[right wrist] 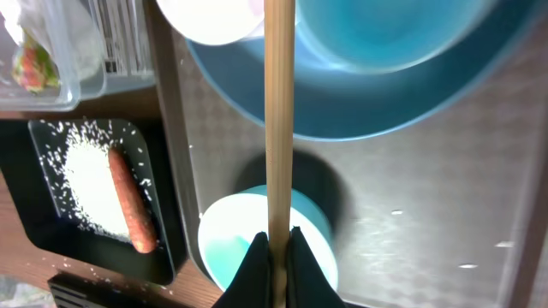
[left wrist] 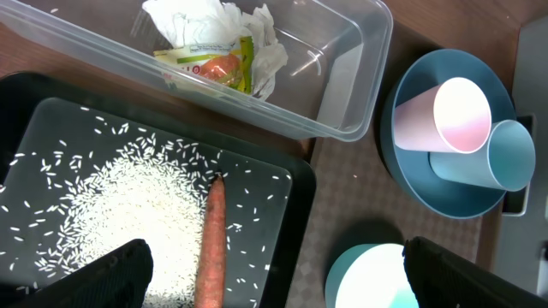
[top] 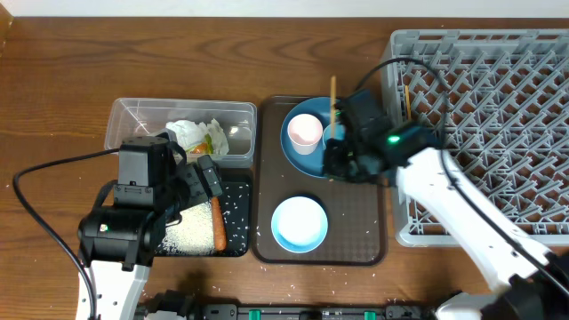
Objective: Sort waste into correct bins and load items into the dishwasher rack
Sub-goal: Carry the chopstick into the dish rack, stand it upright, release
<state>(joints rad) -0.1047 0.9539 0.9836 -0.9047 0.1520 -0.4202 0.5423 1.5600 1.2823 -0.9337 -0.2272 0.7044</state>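
Right end effector (right wrist: pixel 276 250) pinches chopstick (right wrist: pixel 279 111) over blue plate (right wrist: pixel 385 107) — left end effector (left wrist: pixel 300 278) spread above black tray (left wrist: pixel 295 214).

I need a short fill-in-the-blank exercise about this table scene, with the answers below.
The small orange carrot piece lies on loose white ____ grains in the shallow black rectangular tray.
The clear rectangular plastic tub holds crumpled white ____.
The right gripper is shut on a thin wooden ____.
Missing: rice, paper, chopstick.

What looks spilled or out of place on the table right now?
A few rice grains lie scattered on the brown tray, outside the black tray where the rice pile and carrot sit. Nothing else stands out.
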